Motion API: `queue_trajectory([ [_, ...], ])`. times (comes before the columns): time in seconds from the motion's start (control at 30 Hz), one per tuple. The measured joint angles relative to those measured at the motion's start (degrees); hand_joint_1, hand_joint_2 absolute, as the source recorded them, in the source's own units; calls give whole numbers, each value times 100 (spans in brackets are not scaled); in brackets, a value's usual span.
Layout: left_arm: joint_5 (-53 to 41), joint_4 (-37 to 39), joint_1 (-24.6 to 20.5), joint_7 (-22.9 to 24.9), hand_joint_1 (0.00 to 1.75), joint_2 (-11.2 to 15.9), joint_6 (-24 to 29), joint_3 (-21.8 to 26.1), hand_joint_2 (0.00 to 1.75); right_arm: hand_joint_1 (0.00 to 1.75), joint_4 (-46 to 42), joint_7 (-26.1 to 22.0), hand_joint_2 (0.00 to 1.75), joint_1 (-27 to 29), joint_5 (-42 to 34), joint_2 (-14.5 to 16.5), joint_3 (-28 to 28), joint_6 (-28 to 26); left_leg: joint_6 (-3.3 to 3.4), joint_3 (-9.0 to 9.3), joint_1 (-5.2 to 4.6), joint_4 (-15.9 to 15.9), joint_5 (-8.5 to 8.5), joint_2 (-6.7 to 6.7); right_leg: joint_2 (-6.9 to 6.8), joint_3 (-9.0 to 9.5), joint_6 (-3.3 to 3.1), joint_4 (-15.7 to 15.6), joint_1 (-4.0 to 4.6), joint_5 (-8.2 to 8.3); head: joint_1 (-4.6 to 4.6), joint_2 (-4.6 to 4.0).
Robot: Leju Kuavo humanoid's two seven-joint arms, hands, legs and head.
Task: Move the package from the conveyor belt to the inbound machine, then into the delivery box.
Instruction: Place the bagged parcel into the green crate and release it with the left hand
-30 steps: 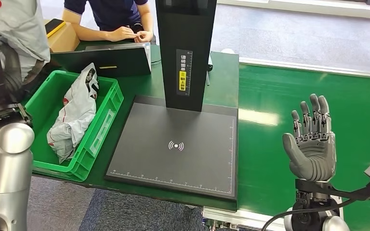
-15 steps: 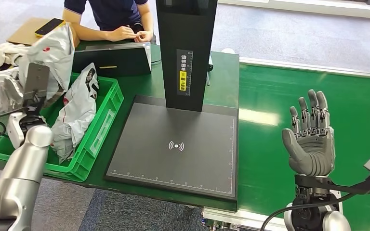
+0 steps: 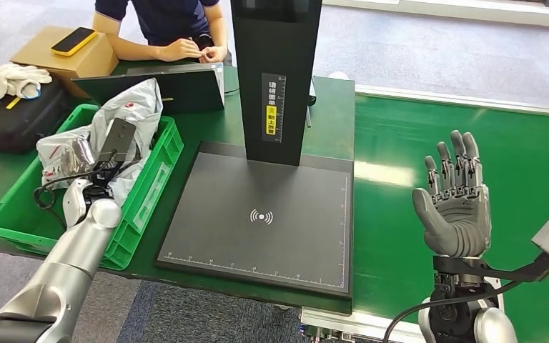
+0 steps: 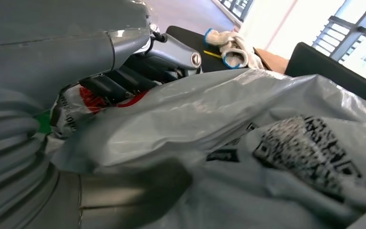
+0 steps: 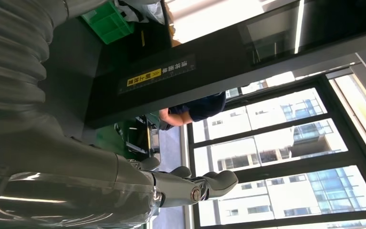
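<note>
The grey plastic package (image 3: 130, 107) with red print lies in the green delivery box (image 3: 16, 218) on the left of the table. My left hand (image 3: 86, 168) is down in the box and grips the package. The left wrist view shows dark fingers (image 4: 119, 83) closed over the bag's crumpled film (image 4: 248, 143), next to a printed code label. My right hand (image 3: 454, 207) stands upright and open over the green conveyor belt (image 3: 529, 164), palm toward me, holding nothing. The black inbound machine's scan plate (image 3: 264, 214) lies bare between the two hands.
The machine's black column (image 3: 275, 71) rises behind the plate. A person (image 3: 164, 21) sits at the far side behind a black laptop (image 3: 164, 89). A cardboard box with a phone (image 3: 64, 50) and a black case with white gloves (image 3: 14, 107) lie at the far left.
My left arm has swung from high at the left down into the green box, carrying the grey package with it. My right hand has barely moved.
</note>
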Motion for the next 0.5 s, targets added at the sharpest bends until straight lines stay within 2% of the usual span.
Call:
queue_trajectory([
  [0.03,15,9,0,-38,0,-16,-8,-4,0,0,4,0,175,0,0,-3,0,7,0,0,0,0,0,0,0,0,0,0,0,0,0,0],
  [0.27,540,-298,94,-467,0,-75,-42,81,0,0,10,-2,175,5,9,-26,-1,87,0,1,0,0,0,-1,0,1,0,2,0,0,1,0],
  [0.47,2213,-1490,540,-1192,0,-75,-283,441,0,0,10,-68,175,64,19,-74,-17,42,0,0,0,0,-1,2,5,0,0,1,0,0,1,1],
  [0.5,2592,-1807,693,-1313,0,-75,-337,514,44,0,10,-95,175,90,25,-97,-22,8,1,0,0,0,-2,4,7,-1,-1,0,-1,-1,1,1],
])
